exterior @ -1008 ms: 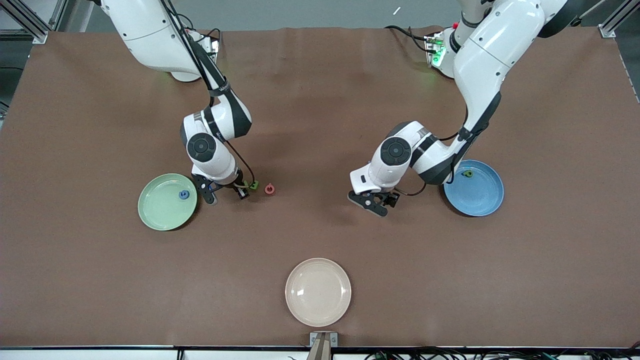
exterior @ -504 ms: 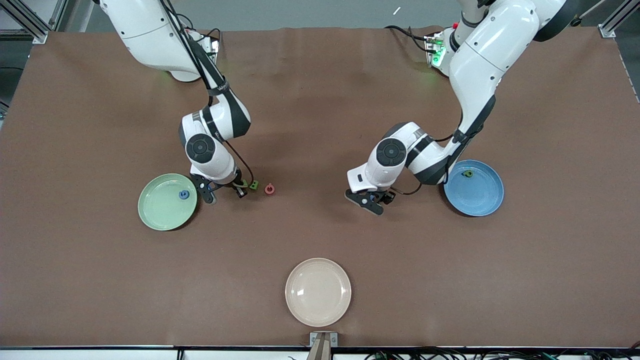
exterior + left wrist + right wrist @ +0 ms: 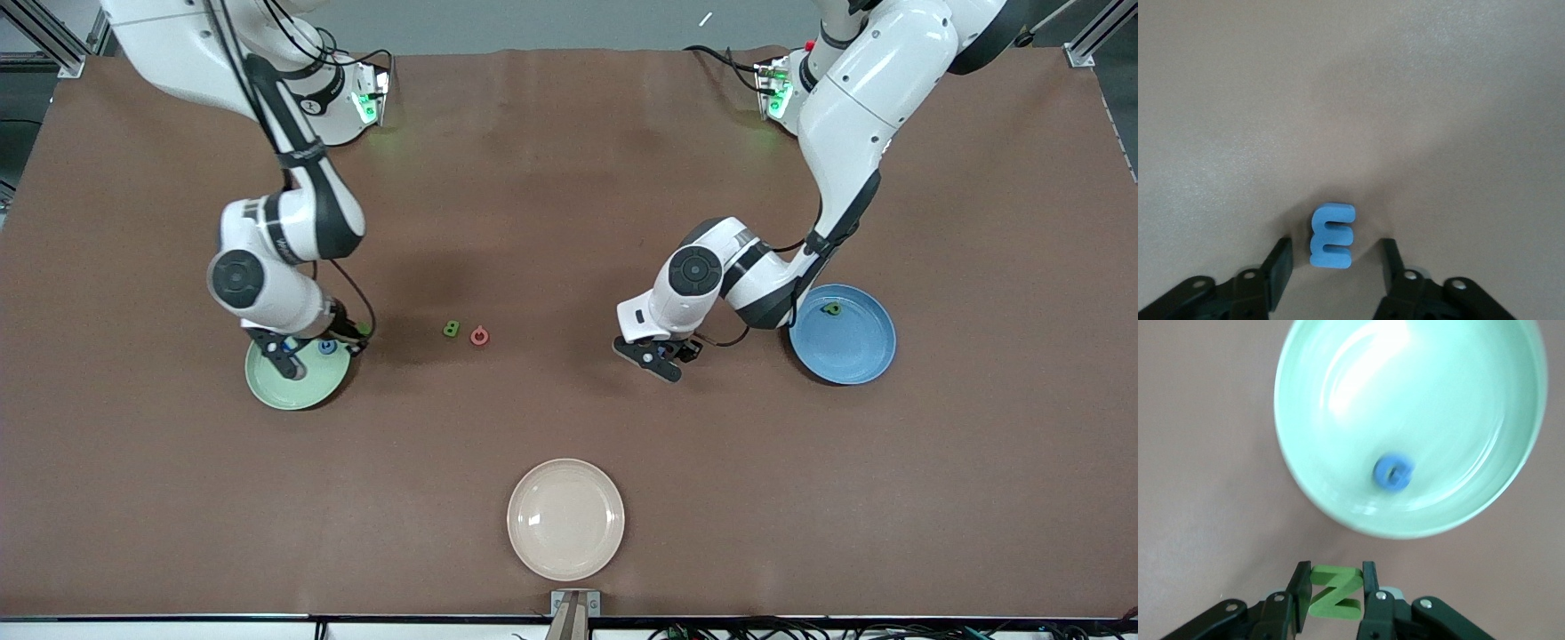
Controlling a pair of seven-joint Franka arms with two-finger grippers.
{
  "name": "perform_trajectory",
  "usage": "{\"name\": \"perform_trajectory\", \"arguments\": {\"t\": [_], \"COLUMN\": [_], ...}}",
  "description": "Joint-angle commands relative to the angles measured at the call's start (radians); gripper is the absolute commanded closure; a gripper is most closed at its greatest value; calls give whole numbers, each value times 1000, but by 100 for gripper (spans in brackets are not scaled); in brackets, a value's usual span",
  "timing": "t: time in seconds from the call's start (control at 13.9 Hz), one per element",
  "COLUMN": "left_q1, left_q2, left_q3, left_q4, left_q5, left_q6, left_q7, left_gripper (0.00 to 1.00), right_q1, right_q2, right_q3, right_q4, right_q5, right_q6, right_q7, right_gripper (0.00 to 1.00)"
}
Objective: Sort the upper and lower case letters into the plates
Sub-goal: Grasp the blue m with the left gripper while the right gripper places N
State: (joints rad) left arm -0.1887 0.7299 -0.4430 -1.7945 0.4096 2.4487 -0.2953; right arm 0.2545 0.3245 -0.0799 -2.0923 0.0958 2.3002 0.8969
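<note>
Mint green plate (image 3: pixel 293 387) is your landmark: your right gripper (image 3: pixel 1333 597) hangs over its edge toward the table's middle, clenched on the green N (image 3: pixel 1335 591), and the blue G (image 3: pixel 1392 472) lies in the plate. The green B (image 3: pixel 452 329) and pink Q (image 3: pixel 479 336) sit toward the left arm's end from it. Farther that way, your left gripper (image 3: pixel 1333 267) stands released around the blue m (image 3: pixel 1331 236).

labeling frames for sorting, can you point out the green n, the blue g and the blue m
green N (image 3: pixel 1335 593), right wrist view, its diagonal stroke between the right claw's fingers
blue G (image 3: pixel 1393 472), right wrist view, middle of the letter in the mint plate
blue m (image 3: pixel 1331 236), left wrist view, its middle bar
</note>
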Motion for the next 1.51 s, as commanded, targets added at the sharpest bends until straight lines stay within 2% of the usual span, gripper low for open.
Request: {"name": "perform_trajectory", "arguments": {"t": [0.0,0.14,0.22,0.36,0.43,0.58,0.65,1.01,1.15,1.3,1.44], "left_q1": [-5,-5,-5,-3,-3,0,0,43,57,107,217], "left_q2": [16,16,20,20,20,16,14,-32,-76,-118,-157], "left_q3": [0,0,0,0,0,0,0,-3,-9,-43,-112], "left_q4": [18,18,21,23,23,21,21,7,7,-8,-49], "left_q5": [18,28,29,28,28,28,28,25,15,14,14], "left_q6": [4,4,4,4,4,4,4,-22,-91,-161,-194], "left_q7": [5,5,5,2,-5,-10,-5,5,13,39,68], "left_gripper": [49,57,58,60,65,91,100,100,100,100,100], "right_q1": [-81,-139,-158,-167,-167,-178,-181,-189,-189,-199,-201], "right_q2": [-36,-29,-28,-21,-12,4,14,70,70,71,71], "right_q3": [16,14,14,14,14,12,12,11,9,9,9], "right_q4": [-49,-58,-67,-71,-72,-107,-123,-140,-143,-143,-143], "right_q5": [-2,-11,-11,-13,-13,-19,-28,-42,-44,-44,-44], "right_q6": [10,21,31,51,65,141,175,239,235,235,231], "right_q7": [-128,-194,-225,-234,-234,-239,-239,-239,-239,-240,-240], "right_gripper": [99,98,98,98,98,99,99,98,98,98,93]}}
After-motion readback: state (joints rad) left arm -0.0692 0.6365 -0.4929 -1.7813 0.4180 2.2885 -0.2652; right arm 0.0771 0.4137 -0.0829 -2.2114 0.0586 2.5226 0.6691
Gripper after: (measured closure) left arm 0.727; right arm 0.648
